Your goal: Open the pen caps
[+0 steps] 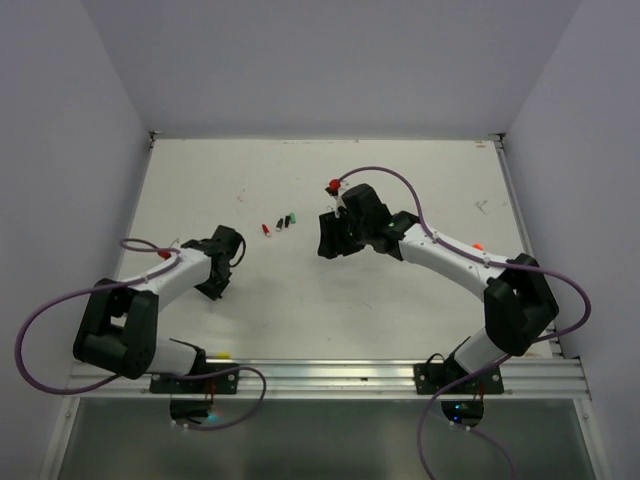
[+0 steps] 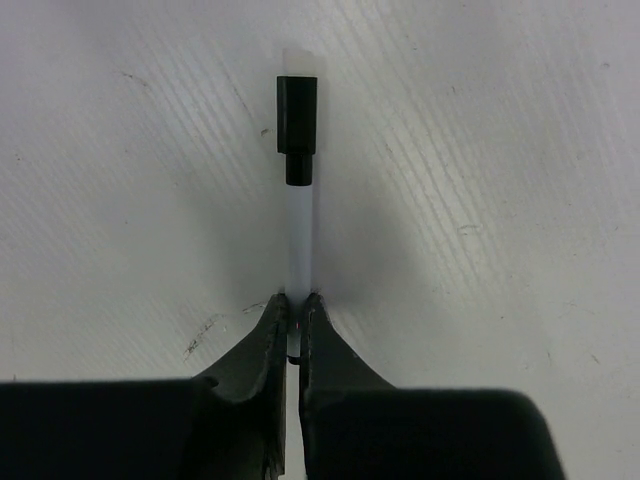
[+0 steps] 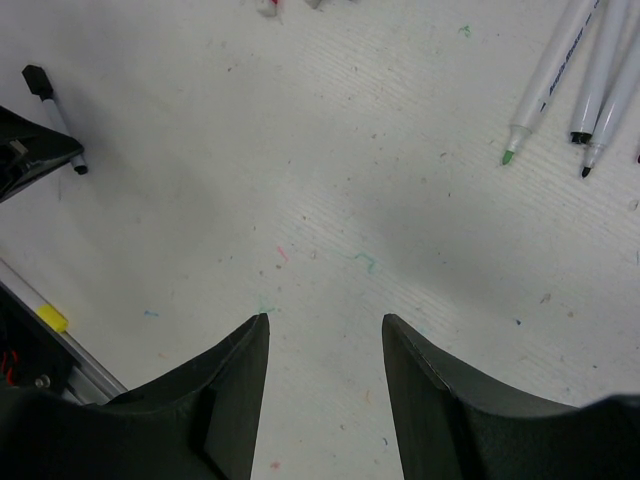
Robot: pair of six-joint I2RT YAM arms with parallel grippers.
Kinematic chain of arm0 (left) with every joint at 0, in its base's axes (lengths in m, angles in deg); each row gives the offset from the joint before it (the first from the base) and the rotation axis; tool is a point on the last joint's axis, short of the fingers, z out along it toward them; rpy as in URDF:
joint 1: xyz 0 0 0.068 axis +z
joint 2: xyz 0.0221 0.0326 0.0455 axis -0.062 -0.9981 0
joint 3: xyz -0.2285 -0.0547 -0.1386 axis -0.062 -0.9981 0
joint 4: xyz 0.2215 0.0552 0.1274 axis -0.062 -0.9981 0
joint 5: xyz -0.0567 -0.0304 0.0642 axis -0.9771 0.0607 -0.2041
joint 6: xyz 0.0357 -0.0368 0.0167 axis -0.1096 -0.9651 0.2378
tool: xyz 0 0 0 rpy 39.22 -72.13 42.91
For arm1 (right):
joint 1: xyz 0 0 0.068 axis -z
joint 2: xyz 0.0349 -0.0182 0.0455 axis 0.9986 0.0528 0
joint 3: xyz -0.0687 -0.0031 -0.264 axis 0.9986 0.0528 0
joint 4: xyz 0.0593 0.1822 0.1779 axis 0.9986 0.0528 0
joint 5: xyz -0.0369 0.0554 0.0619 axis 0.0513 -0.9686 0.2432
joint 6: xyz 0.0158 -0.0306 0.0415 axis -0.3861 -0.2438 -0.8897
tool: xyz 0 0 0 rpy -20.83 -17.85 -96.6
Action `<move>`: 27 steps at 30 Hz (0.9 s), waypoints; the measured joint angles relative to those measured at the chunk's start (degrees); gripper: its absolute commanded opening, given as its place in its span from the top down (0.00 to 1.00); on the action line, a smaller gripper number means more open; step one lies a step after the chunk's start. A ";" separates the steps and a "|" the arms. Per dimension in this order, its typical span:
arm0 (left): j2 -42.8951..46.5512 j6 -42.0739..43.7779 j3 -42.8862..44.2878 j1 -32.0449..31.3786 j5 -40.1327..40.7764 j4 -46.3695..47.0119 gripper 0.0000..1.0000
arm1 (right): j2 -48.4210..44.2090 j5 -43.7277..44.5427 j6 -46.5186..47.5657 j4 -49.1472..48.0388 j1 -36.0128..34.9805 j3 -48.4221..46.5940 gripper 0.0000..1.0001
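Left jaws clamped on white pen (image 2: 300, 250) with black cap (image 2: 297, 115), right jaws parted, empty

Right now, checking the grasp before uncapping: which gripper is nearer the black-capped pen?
Left. The left gripper is shut on the black-capped pen; the right gripper hangs open over the table, well apart.
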 measured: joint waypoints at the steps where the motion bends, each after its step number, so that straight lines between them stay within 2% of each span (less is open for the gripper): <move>1: -0.07 0.31 0.13 0.07 -0.02 0.20 1.00 | 0.00 0.00 0.00 0.02 0.00 0.00 0.47; 7: 1.70 4.96 1.42 0.17 -1.03 2.29 1.00 | 0.00 -0.11 -0.04 -0.02 0.00 0.00 0.47; 11: 8.52 13.07 1.40 0.11 -4.68 8.46 1.00 | 0.02 -2.12 -0.85 -0.55 0.00 0.00 0.47; 17: 18.08 24.87 -2.62 -0.22 -18.60 26.16 1.00 | 0.15 -11.17 -4.44 -8.07 0.33 1.55 0.49; 22: 18.21 27.67 -6.80 -0.44 -33.44 40.70 1.00 | 0.15 -18.62 -9.97 -17.86 0.72 5.88 0.49; 27: 18.21 29.33 -9.90 -1.79 -44.81 52.59 1.00 | 0.24 -23.89 -18.64 -29.59 3.78 9.01 0.51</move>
